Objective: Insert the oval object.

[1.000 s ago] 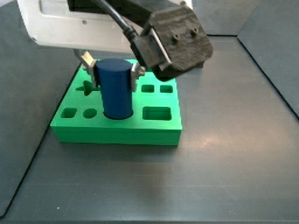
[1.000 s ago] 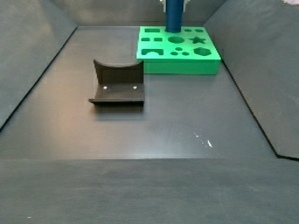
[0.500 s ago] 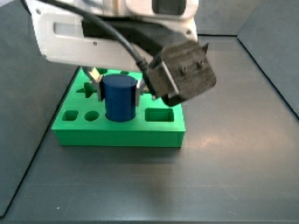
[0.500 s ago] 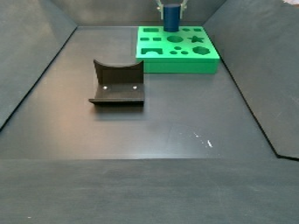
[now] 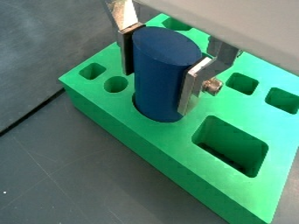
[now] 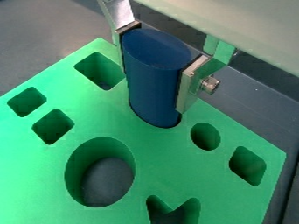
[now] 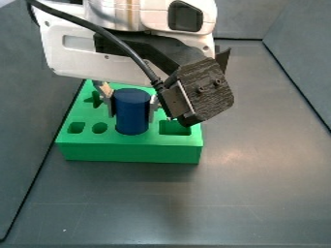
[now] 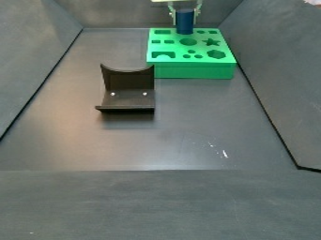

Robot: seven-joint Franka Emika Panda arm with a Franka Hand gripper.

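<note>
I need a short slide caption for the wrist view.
Gripper holds the blue peg partly seated in a hole of the green board.

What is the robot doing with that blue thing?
The robot's gripper is holding the oval object, a dark-blue peg, between its two silver fingers. It is putting the peg into a hole in the green board, a bit like a shape-sorting toy. The bottom of the peg is already inside the hole, but most of it sticks up above the board. A dark grey-brown block sits by itself on the floor, away from the board.
</note>
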